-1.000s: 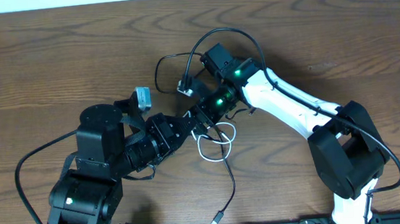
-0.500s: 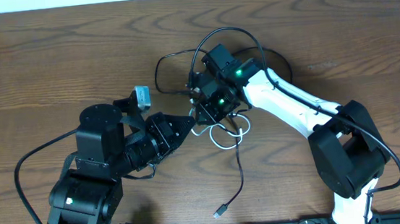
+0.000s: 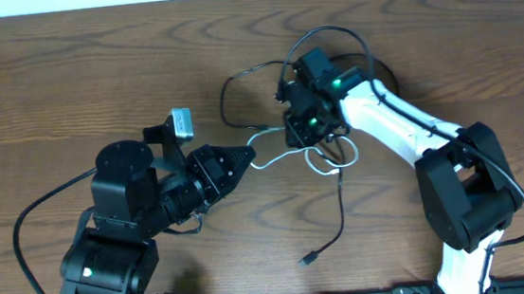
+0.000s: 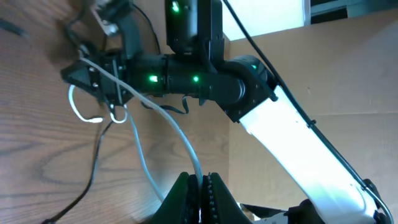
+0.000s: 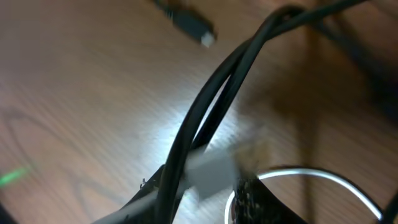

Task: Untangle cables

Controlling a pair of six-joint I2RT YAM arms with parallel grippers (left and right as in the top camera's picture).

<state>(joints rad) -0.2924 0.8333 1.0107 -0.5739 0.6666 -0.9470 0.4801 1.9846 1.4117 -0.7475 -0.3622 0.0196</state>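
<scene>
Overhead: above the table (image 3: 66, 78), my left gripper (image 3: 247, 155) is clamped tight on the white cable (image 4: 183, 143), which runs toward 2 o'clock to my right gripper (image 3: 299, 134), which is closing on the black cable (image 3: 341, 207), loop at 12 o'clock, tail at 6.

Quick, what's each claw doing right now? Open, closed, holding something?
Left gripper: closed on the white cable.
Right gripper: closing on the black cable.
</scene>
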